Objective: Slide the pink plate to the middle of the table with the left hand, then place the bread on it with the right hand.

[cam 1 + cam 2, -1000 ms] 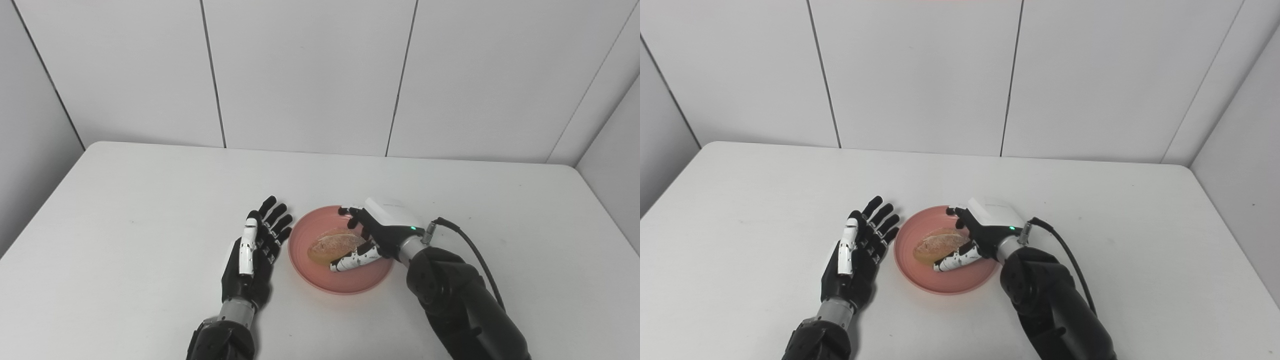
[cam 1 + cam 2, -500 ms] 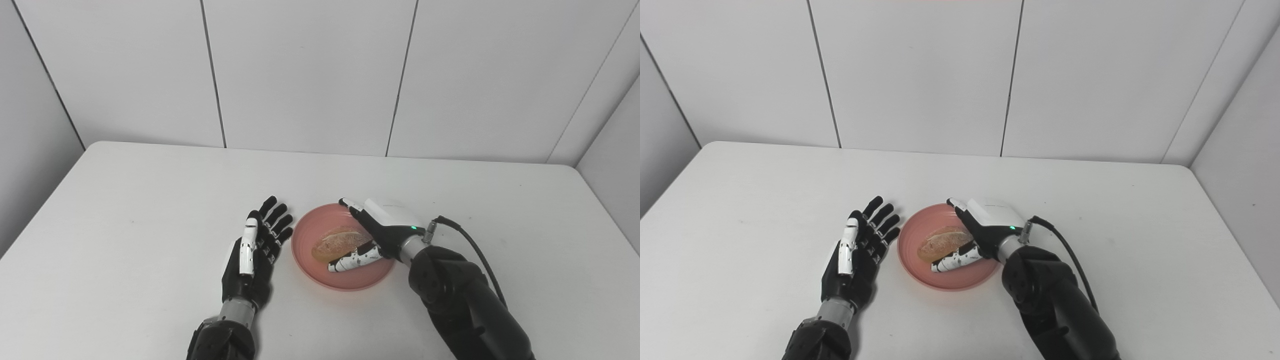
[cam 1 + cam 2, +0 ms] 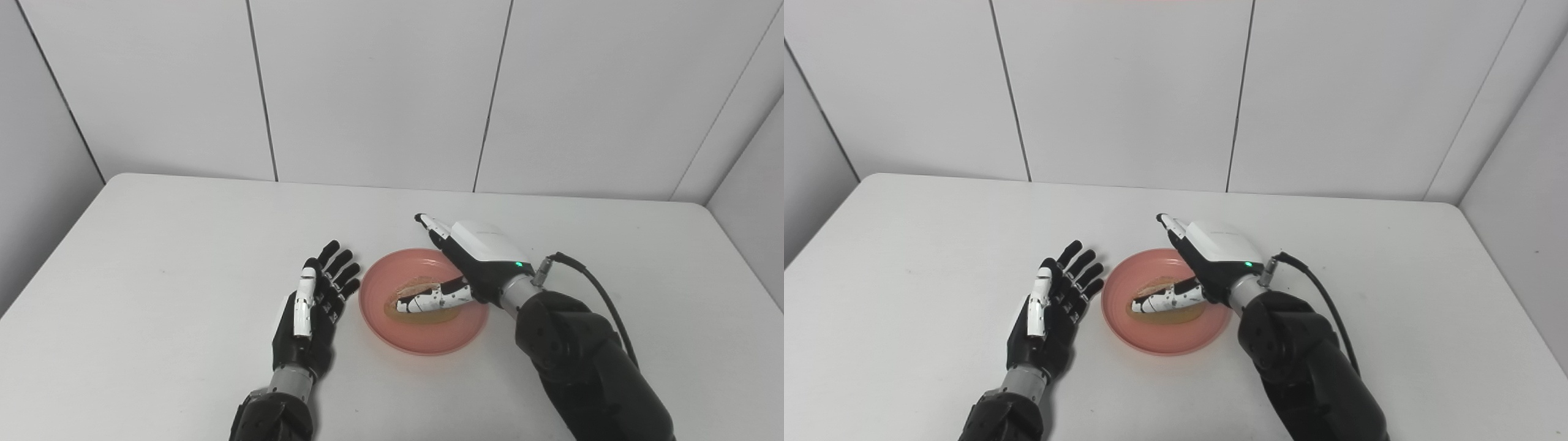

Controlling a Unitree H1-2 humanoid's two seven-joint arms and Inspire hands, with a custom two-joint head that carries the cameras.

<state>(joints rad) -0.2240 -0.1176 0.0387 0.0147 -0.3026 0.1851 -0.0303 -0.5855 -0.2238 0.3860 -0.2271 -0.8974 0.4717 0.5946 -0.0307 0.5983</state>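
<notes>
The pink plate (image 3: 429, 340) sits near the middle of the white table. A brown bread roll (image 3: 422, 312) lies in it, mostly hidden behind my right thumb. My right hand (image 3: 474, 260) hovers over the plate's right half, raised, with its fingers stretched out and apart; it holds nothing. My left hand (image 3: 312, 306) lies open on its edge on the table just left of the plate, fingers spread and pointing away, not touching the rim.
The white table (image 3: 153, 257) ends at grey wall panels behind and on both sides. A black cable (image 3: 603, 300) runs from my right wrist.
My right hand has opened, let go of the bread and lifted up and back. The bread now lies on the plate. The left hand has not moved.
</notes>
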